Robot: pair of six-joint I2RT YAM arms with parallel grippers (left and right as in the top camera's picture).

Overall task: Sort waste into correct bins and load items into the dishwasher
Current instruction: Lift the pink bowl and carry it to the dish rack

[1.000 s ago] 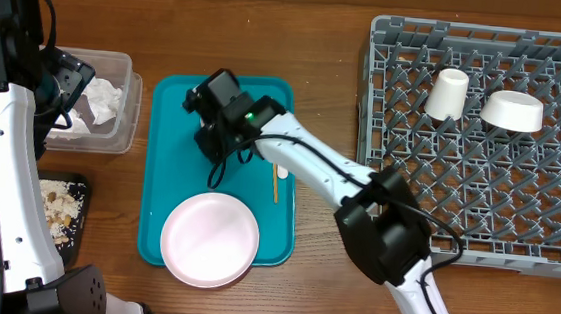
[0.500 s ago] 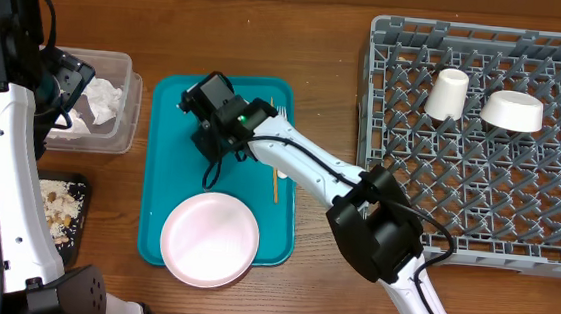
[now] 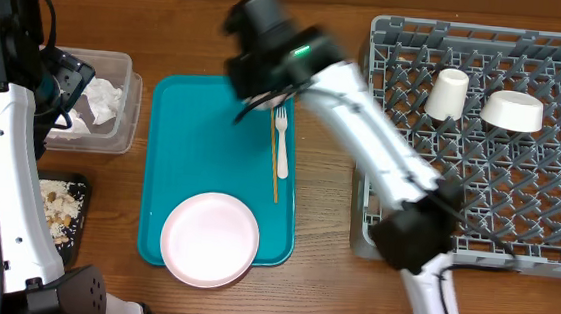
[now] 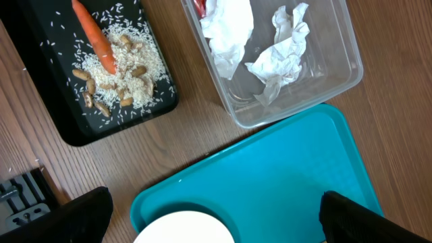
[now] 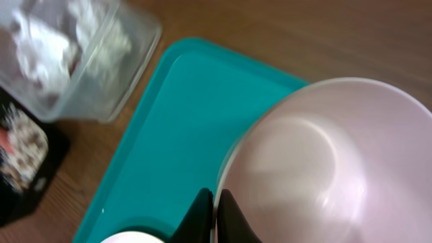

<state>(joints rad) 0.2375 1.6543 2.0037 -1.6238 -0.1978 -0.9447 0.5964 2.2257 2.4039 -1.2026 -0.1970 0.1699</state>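
Observation:
My right gripper [image 5: 216,208] is shut on the rim of a pinkish bowl [image 5: 324,162] and holds it in the air over the teal tray [image 5: 169,128]. From overhead the right gripper [image 3: 264,45] is blurred above the tray's far edge, and the bowl is hidden under it. On the tray lie the pale-pink plate [image 3: 210,239], a white fork [image 3: 281,135] and a wooden stick [image 3: 274,167]. The grey dish rack [image 3: 477,203] holds a white cup [image 3: 448,94] and a white bowl [image 3: 512,111]. My left gripper [image 4: 216,226] stands wide open, empty, above the clear tub's edge.
The clear tub [image 4: 337,74] holds crumpled napkins [image 4: 277,54] and a red wrapper [image 4: 199,5]. The black tray [image 4: 40,88] carries a carrot [image 4: 94,37], rice and nuts [image 4: 125,67]. Both stand left of the teal tray [image 3: 202,131].
The right gripper has shut on the bowl's rim and lifted it off the tray, swinging up and toward the back right. The left arm has stayed put.

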